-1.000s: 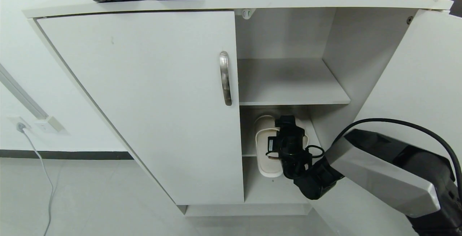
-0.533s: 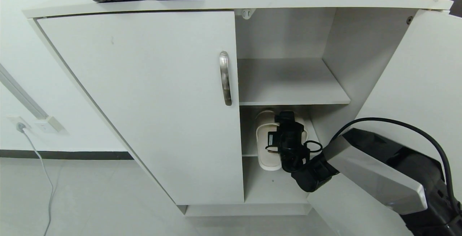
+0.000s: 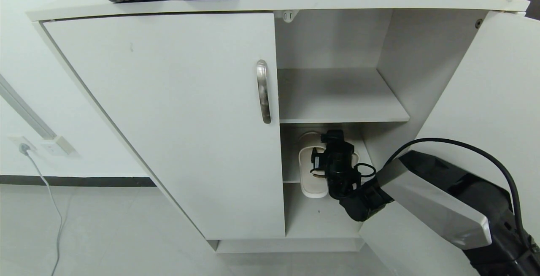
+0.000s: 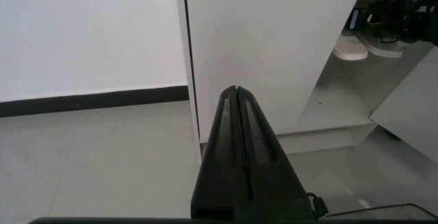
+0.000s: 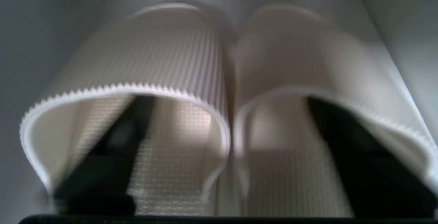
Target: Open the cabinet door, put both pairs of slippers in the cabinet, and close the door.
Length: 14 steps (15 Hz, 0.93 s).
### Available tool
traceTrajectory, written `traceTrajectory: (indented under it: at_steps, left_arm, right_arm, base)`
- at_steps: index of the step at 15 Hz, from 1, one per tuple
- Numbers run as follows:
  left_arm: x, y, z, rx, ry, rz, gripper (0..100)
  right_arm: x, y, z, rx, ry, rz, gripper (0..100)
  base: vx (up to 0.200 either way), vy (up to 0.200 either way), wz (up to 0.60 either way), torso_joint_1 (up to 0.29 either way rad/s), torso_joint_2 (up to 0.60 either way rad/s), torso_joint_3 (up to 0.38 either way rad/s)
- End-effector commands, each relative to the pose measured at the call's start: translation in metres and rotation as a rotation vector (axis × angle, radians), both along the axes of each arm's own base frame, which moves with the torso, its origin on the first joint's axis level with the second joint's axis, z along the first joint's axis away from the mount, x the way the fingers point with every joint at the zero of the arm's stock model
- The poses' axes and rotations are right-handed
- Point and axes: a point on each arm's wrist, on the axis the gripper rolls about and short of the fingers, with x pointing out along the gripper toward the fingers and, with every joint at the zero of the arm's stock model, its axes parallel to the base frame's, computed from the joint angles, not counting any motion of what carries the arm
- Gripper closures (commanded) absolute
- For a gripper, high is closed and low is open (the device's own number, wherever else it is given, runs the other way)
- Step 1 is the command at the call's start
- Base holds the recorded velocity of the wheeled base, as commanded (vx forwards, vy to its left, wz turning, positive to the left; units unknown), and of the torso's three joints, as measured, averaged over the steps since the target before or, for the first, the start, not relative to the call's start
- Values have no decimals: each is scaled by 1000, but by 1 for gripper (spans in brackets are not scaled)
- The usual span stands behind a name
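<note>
With the right claw (image 3: 334, 146) letting go of the white slippers (image 3: 313, 184), a finger inside each, and their heels jutting past the second shelf's (image 3: 289, 177) front edge, I'd push them level and deeper toward the back before withdrawing, while the left claw (image 4: 236, 114) hangs closed.

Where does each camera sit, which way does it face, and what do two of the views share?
Head view: high on the robot, looking down at the cabinet; the right arm is in its lower compartment.
Left wrist view: off to the cabinet's left, facing its closed door and the floor; the shut left gripper shows.
Right wrist view: inside the compartment, facing the white slippers; the right gripper is letting go of them.
Shared: head and left wrist views both show the white slippers in the cabinet.
</note>
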Motion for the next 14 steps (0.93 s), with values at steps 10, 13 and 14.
traceTrajectory:
  at_steps: [10,13,14]
  left_arm:
    - [0,0,0,1,1,0,100]
    - [0,0,0,1,1,0,100]
    - [0,0,0,1,1,0,100]
  right_arm:
    - [-67,-9,32,-2,5,62,0]
    - [-120,-13,43,-17,25,135,0]
    - [-136,-16,45,-26,37,155,0]
  base:
    - [0,0,0,0,0,0]
    - [0,0,0,0,0,0]
    - [0,0,0,0,0,0]
